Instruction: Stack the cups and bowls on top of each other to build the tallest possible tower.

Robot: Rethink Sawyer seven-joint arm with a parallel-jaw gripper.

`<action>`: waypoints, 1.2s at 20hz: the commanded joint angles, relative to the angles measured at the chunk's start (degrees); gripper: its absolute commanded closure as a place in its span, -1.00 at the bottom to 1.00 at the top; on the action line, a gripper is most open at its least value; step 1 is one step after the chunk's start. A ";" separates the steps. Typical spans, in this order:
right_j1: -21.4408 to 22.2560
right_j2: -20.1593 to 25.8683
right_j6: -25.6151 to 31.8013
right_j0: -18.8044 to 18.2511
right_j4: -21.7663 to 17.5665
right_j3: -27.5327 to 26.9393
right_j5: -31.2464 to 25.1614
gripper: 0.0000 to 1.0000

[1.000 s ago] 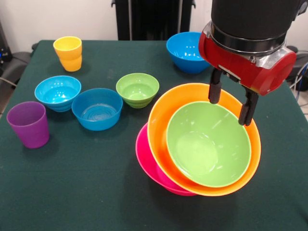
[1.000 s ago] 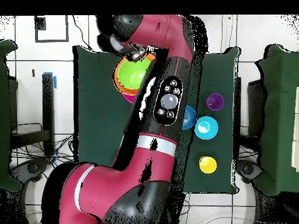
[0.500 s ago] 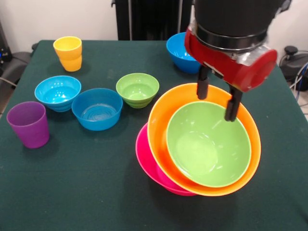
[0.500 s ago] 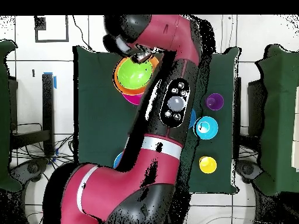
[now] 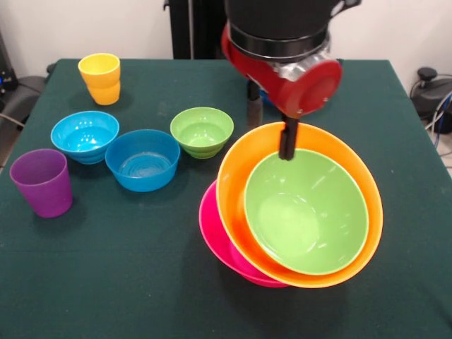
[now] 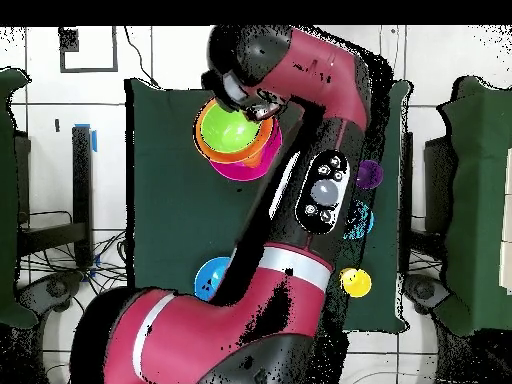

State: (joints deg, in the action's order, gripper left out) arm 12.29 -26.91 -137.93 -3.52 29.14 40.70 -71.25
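The tower stands at the front view's right: a large pink bowl (image 5: 216, 236) at the bottom, a large orange bowl (image 5: 236, 176) tilted in it, and a medium green bowl (image 5: 304, 212) inside that. My gripper (image 5: 269, 120) hangs open and empty over the tower's far rim, one fingertip (image 5: 285, 145) just above the orange rim. Left of the tower sit a small green bowl (image 5: 202, 131), a blue bowl (image 5: 143, 159) and a cyan bowl (image 5: 85, 135). A purple cup (image 5: 42, 182) and a yellow cup (image 5: 99, 76) stand at the far left. From overhead, the green bowl (image 6: 228, 128) shows beside the gripper (image 6: 260, 106).
The arm covers much of the table in the overhead view. There, a blue bowl (image 6: 212, 278) shows near the base, with the yellow cup (image 6: 354, 282) and purple cup (image 6: 370, 175) peeking out on the right. In the front view that blue bowl is hidden behind the wrist.
The gripper has swung leftward in the front view along the tower's far rim, staying open. The bowls and cups have not moved.
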 commanded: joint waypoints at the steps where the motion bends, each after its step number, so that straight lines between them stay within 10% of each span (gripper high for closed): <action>1: 2.01 9.54 12.99 -1.11 -5.19 10.18 4.95 -1.00; 24: 4.00 13.52 12.38 -2.24 -8.75 13.78 7.71 -1.00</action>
State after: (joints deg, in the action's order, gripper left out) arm 15.25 -20.99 -137.93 -4.32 25.77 46.95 -66.10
